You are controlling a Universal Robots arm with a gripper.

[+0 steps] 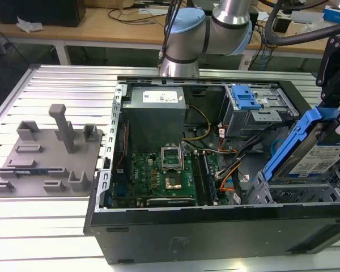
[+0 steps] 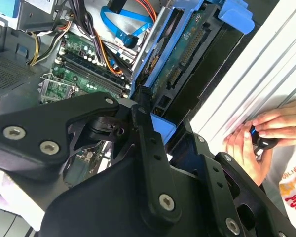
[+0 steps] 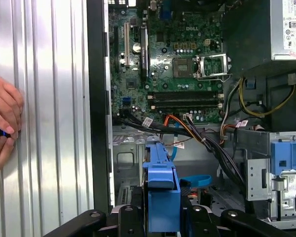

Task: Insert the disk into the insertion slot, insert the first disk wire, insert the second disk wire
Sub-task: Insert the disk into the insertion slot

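Arm point(image 1: 187, 31) reaches across; fingers point(image 2: 144, 133) (both tilted) part open

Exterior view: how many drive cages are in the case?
2: the taller cage bearing a blue latch, and nearer the camera, the insertion slot under the tilted disk. Others may be hidden.
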